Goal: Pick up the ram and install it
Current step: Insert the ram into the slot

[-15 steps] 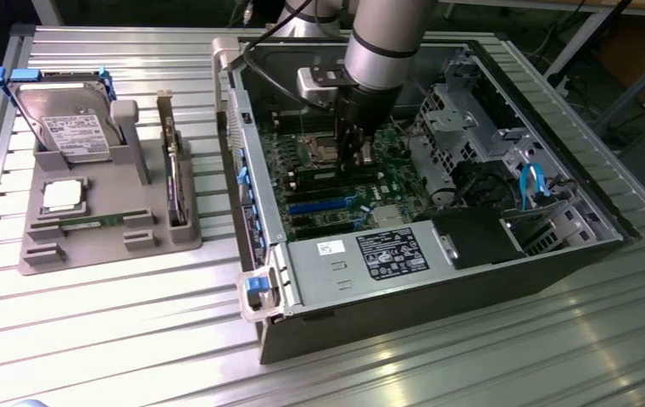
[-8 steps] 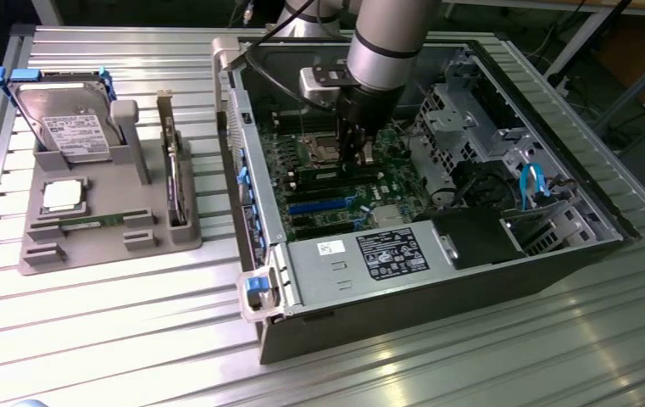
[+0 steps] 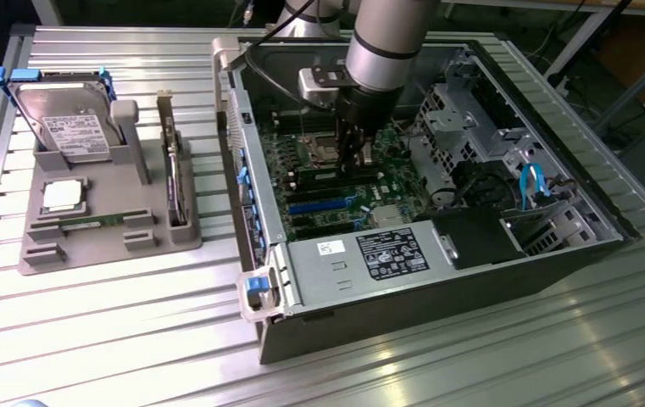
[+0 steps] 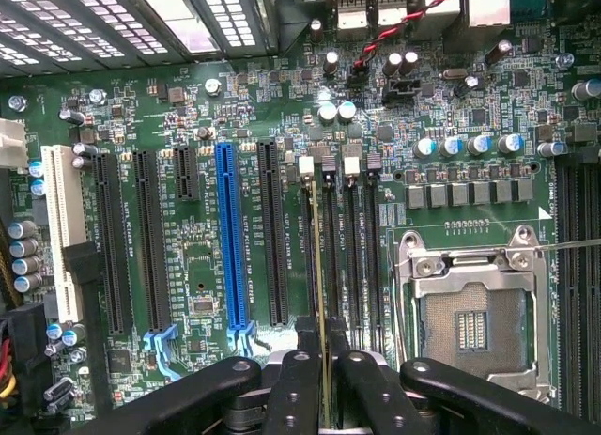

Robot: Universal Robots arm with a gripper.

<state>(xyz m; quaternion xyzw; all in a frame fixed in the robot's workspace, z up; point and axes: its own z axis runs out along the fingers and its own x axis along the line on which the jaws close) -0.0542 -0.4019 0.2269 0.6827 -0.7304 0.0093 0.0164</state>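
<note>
The claw [image 4: 324,365] is clamped shut on the ram [image 4: 318,266]. In the wrist view the stick is dead edge-on: just a thin pale line running out from between the fingers [image 4: 297,383], right over the DIMM slots [image 4: 331,266] beside the empty CPU socket [image 4: 474,327]. In the exterior view the arm [image 3: 385,42] reaches into the case [image 3: 390,326] above the board [image 3: 334,203]. The stick is hard to pick out there, so I can't tell if its edge is touching a slot or hovering just above one.

Handling-wise it's light, thin and stiff, so weight is a non-issue. I'd call it fragile-ish though: bending it or squeezing the chips is the wrong way to hold it. The best hold, I reckon, is a pinch across the flat faces up near the top edge. That leaves the contact edge free and keeps the stick upright. The faces are smooth, so tilting in the grip seems like the main risk.
</note>
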